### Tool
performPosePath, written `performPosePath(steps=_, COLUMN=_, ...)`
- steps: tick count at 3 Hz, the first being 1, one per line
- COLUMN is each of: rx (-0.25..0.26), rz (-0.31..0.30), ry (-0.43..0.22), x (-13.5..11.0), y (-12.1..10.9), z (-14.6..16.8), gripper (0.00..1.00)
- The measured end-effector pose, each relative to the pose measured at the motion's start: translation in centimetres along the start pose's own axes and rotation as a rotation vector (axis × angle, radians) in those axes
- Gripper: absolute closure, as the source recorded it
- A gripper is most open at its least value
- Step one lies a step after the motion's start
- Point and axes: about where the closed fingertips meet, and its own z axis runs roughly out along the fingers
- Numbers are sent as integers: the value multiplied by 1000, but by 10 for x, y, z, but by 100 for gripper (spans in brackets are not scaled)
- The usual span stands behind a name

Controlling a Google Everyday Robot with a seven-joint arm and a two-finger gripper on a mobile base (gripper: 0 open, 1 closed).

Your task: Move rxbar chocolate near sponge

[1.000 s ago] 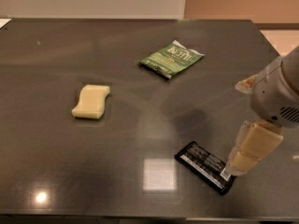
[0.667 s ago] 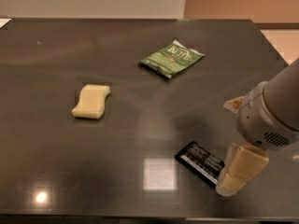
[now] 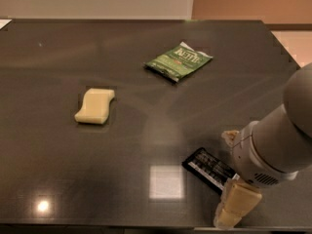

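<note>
The rxbar chocolate [image 3: 206, 167], a flat black wrapper with white print, lies at an angle on the dark table at the front right. Its right end is hidden under my arm. My gripper [image 3: 233, 208] hangs low at the table's front edge, with a finger on either side of the bar, right at its near end. The sponge [image 3: 95, 106], a pale yellow wavy block, lies on the left half of the table, far from the bar and the gripper.
A green chip bag [image 3: 179, 61] lies at the back, right of centre. The dark glossy table [image 3: 58, 169] shows light reflections near the front. Its right edge [image 3: 285, 52] runs beside a pale floor.
My arm and gripper have moved down toward the table's front edge and a little left, now covering the bar's right end. The bar, sponge and chip bag have not moved.
</note>
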Motion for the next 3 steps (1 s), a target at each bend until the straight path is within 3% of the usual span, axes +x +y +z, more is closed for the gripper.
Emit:
performPosePath(steps=1, rx=2, rz=12, ry=4, x=3, y=-3, z=6, gripper=18)
performPosePath(steps=3, rx=5, rz=11, ry=-4, x=2, y=-7, z=4, gripper=64)
